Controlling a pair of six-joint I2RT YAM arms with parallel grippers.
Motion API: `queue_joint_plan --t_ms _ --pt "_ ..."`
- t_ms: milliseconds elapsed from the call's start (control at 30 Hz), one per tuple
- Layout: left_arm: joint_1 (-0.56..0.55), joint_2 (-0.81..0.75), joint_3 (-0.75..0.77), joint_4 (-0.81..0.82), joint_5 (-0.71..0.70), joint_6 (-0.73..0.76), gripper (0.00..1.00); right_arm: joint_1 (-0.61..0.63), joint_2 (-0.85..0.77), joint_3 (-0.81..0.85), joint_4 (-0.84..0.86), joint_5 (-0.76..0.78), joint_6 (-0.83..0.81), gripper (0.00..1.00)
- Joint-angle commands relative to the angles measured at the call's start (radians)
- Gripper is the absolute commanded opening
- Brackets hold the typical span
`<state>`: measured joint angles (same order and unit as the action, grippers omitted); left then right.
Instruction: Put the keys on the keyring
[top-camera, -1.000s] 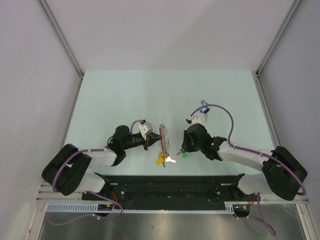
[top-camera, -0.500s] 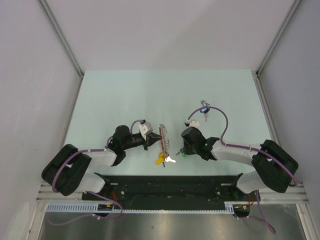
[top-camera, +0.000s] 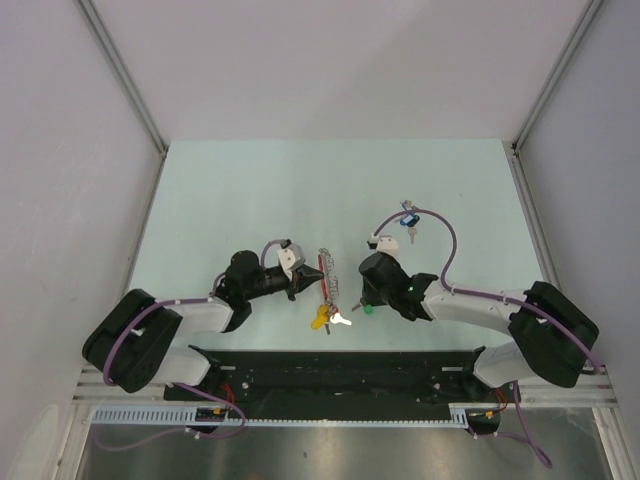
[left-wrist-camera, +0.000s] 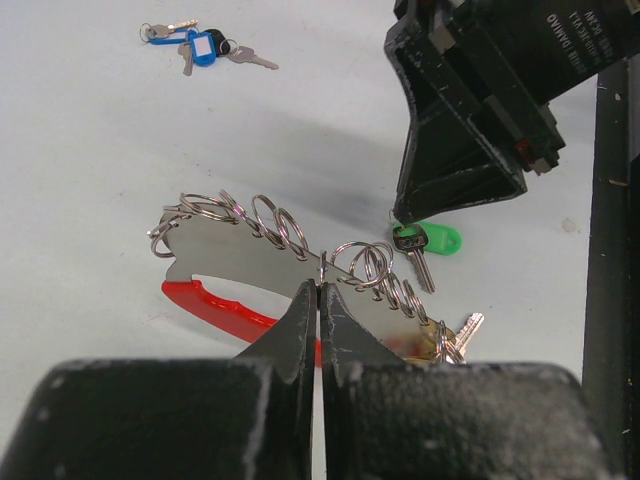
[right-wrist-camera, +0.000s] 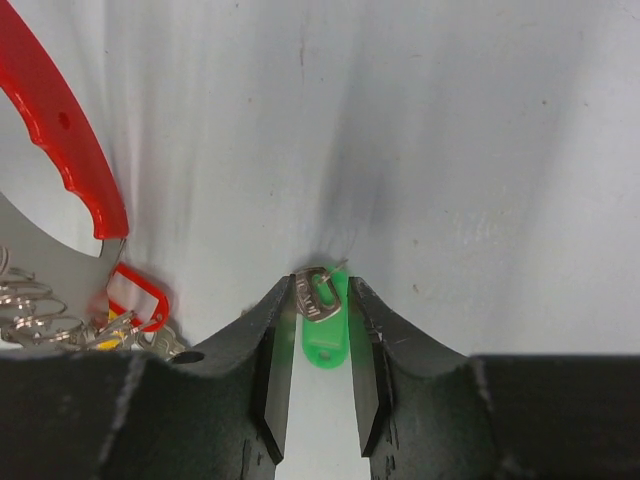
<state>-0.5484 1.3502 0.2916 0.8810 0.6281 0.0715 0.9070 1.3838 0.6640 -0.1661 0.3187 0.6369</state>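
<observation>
The keyring (left-wrist-camera: 270, 245), a flat metal piece with a curved red loop (right-wrist-camera: 65, 150) and several silvery rings, is held up off the table by my left gripper (left-wrist-camera: 320, 287). That gripper is shut, its tips pinching the keyring's near edge by a small ring. The green-headed key (right-wrist-camera: 325, 335) lies on the table between the fingers of my right gripper (right-wrist-camera: 322, 285), which is open with a gap on each side of the key. From above, the green key (top-camera: 368, 310) shows just below the right gripper (top-camera: 364, 303). The blue-headed key (top-camera: 408, 218) lies farther back.
Yellow and red tags (top-camera: 322, 318) hang at the keyring's near end, close to the black rail (top-camera: 330, 365) along the table's front edge. The right arm's purple cable (top-camera: 445, 245) loops over the table near the blue key.
The right arm has shifted a little to the left and its rear joint has swung. The left arm and the keyring have not moved.
</observation>
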Motion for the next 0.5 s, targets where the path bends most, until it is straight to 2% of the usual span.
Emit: queue_joint_plan --t_ms 0,267,467 --pt "0.005 -0.025 0.02 0.004 -0.004 0.011 0.01 0.006 0.058 0.063 0.019 0.036 0.017 0.32" --pt "0.005 -0.023 0.02 0.004 -0.001 0.013 0.01 0.006 0.09 0.066 0.028 0.037 0.018 0.28" --pt "0.007 -0.028 0.02 0.0 -0.001 0.013 0.01 0.006 0.09 0.068 0.019 0.042 0.014 0.2"
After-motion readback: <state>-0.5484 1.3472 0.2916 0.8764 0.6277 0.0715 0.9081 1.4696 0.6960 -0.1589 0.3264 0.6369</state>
